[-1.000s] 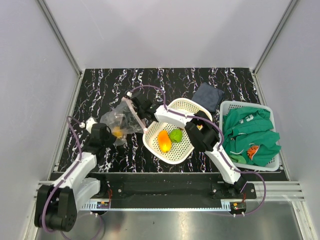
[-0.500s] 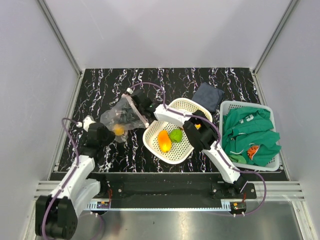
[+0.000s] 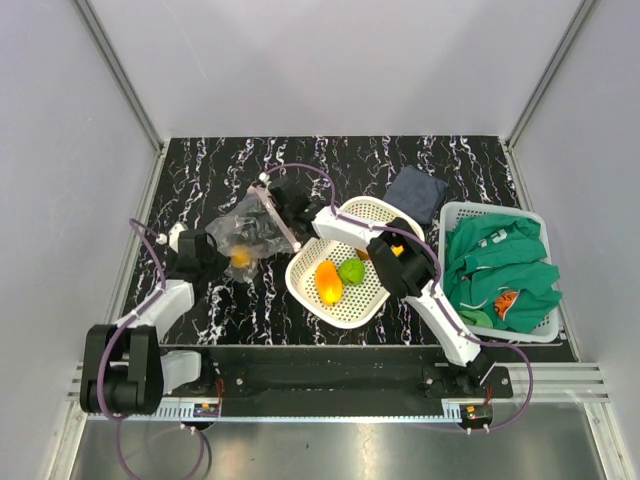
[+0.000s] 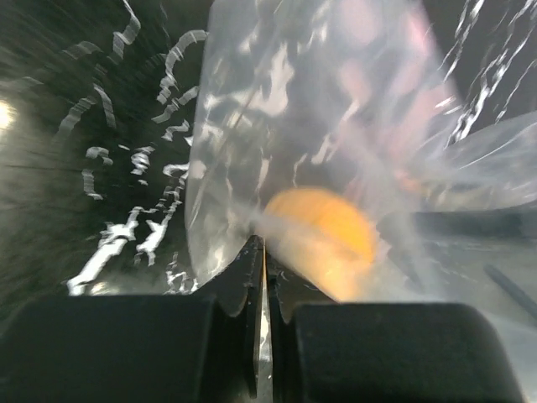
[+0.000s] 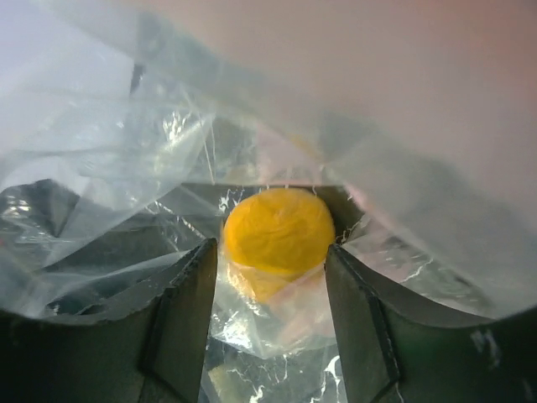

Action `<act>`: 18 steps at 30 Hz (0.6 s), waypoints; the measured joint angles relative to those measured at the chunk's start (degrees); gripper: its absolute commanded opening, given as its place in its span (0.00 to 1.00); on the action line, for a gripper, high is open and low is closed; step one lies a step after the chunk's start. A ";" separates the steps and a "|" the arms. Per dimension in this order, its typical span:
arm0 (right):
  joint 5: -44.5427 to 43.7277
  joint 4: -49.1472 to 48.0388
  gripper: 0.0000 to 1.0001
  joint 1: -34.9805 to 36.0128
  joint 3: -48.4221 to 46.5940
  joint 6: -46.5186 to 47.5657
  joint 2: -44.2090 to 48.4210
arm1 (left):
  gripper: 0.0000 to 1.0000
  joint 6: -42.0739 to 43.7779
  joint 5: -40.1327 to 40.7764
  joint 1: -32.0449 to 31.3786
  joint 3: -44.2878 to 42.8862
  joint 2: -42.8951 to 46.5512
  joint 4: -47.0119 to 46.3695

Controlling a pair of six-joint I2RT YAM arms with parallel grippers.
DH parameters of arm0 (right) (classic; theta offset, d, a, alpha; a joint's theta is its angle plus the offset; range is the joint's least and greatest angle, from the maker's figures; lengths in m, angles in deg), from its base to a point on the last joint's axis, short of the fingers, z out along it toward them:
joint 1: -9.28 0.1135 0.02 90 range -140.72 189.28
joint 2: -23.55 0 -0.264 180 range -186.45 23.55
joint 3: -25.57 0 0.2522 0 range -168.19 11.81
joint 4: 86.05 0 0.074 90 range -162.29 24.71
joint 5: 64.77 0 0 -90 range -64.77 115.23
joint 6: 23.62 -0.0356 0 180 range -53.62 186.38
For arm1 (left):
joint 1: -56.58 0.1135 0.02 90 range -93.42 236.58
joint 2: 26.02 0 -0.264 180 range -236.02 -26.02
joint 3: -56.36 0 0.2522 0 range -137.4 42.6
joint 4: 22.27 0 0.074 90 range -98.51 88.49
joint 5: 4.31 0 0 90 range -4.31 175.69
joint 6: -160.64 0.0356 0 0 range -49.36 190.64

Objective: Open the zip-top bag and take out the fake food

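landmark: white mesh basket (image 3: 362, 303), round, sitting mid-way across the black marbled table (image 3: 200, 170); all places below are given from it.
zip-top bag (image 3: 228, 230): clear crumpled plastic just left of the basket, lying on the table at its far-left end and lifted on the side nearer the basket.
zip strip (image 3: 277, 218): pinkish, runs along the bag edge that faces the basket, held up off the table, its near end just beside the basket rim.
fake food in bag: one orange piece (image 3: 241, 258) low in the bag, left of the basket, wrapped in film.
fake food in basket: a second orange piece (image 3: 328, 282) and a green round piece (image 3: 351, 270), side by side and touching, on the basket floor.
left gripper (image 4: 263, 248): well left of the basket at the bag's outer end; fingers pressed together with a thin fold of bag film pinched between them, orange piece just past the tips.
right gripper (image 5: 270, 246): at the zip-strip side, between bag and basket; fingers spread wide, film draped over and around them. Bagged orange piece shows between the tips; probably not clamped, contact unclear.
right arm: crosses over the basket's far rim.
dark blue cloth (image 3: 415, 192): folded, just beyond the basket's far-right rim.
green clothing (image 3: 495, 265): piled in a rectangular white bin (image 3: 455, 212) right of the basket.
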 measured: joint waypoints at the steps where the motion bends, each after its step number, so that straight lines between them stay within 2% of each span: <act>1: 0.17 0.04 0.61 0.00 0.00 -0.13 -0.20 | 0.05 -0.20 -1.03 0.04 0.07 -1.75 -1.16; 7: 1.03 0.07 0.56 -0.11 0.00 -0.24 -1.57 | 0.02 -0.15 -4.57 0.31 0.13 -8.68 -6.64; 18: 2.82 0.68 0.76 -0.28 -4.17 0.04 -5.16 | 0.00 1.42 -6.36 0.37 -0.68 -12.46 -8.81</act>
